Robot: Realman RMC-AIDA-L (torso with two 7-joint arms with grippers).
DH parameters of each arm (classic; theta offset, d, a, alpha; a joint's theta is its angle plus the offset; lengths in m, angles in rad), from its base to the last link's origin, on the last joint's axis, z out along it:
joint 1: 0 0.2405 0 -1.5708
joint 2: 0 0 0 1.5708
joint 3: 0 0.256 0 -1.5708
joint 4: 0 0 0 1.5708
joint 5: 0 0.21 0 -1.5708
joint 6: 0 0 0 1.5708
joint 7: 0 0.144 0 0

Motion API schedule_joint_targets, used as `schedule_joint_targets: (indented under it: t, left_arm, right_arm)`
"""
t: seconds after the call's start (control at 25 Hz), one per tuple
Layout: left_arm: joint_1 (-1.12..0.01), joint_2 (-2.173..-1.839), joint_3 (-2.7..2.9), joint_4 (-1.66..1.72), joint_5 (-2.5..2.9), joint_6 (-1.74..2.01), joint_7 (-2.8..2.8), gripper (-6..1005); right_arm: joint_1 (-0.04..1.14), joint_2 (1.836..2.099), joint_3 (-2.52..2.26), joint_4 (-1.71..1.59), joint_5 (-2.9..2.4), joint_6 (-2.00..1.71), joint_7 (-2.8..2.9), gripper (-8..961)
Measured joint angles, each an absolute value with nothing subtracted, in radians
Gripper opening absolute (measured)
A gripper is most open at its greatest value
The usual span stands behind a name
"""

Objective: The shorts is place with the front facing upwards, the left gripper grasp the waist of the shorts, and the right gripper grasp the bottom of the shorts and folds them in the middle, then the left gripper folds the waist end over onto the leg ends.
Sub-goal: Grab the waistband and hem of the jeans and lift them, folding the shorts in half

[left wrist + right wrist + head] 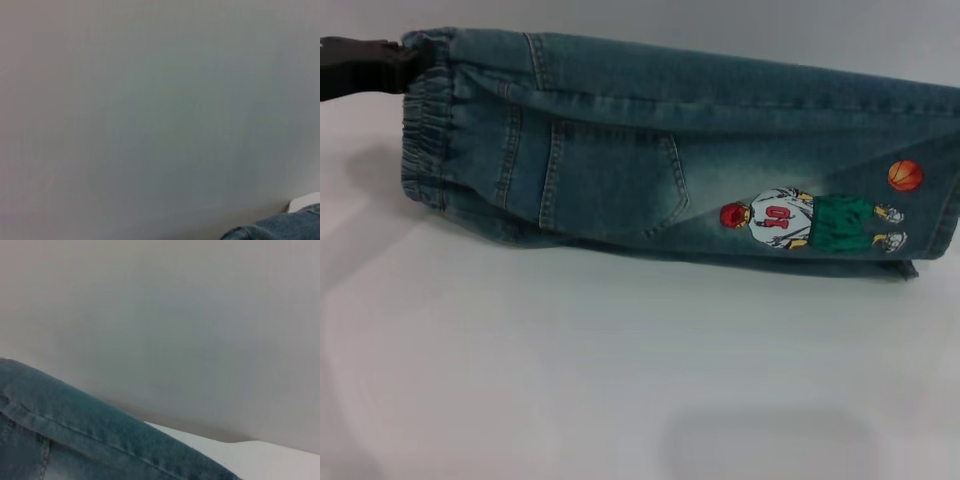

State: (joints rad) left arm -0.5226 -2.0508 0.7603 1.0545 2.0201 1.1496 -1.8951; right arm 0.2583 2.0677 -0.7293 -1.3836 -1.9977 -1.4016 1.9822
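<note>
The shorts [620, 160] are folded lengthwise into a long blue denim band, back pocket and cartoon print [810, 220] facing up, stretched across the white table [620, 380]. The gathered elastic waist [430, 130] is at the left. The leg ends [935, 225] are at the right, running out of the picture. My left gripper [410, 60], dark, comes in from the left edge and is shut on the top corner of the waist. The right gripper is out of view. Denim shows in the left wrist view [280, 231] and the right wrist view [75, 440].
A plain grey wall fills both wrist views above the white table surface [270, 460]. A soft shadow lies under the shorts on the near side.
</note>
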Motion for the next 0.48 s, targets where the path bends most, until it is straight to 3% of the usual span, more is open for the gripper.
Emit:
schedule_joint_targets:
  t: [0.48]
  left_arm:
    - [-0.537, -2.055, 0.879, 1.014, 2.015, 1.064, -1.915, 62]
  right_arm:
    - [0.308, 2.068, -0.733, -1.255, -2.000, -1.351, 1.901, 67]
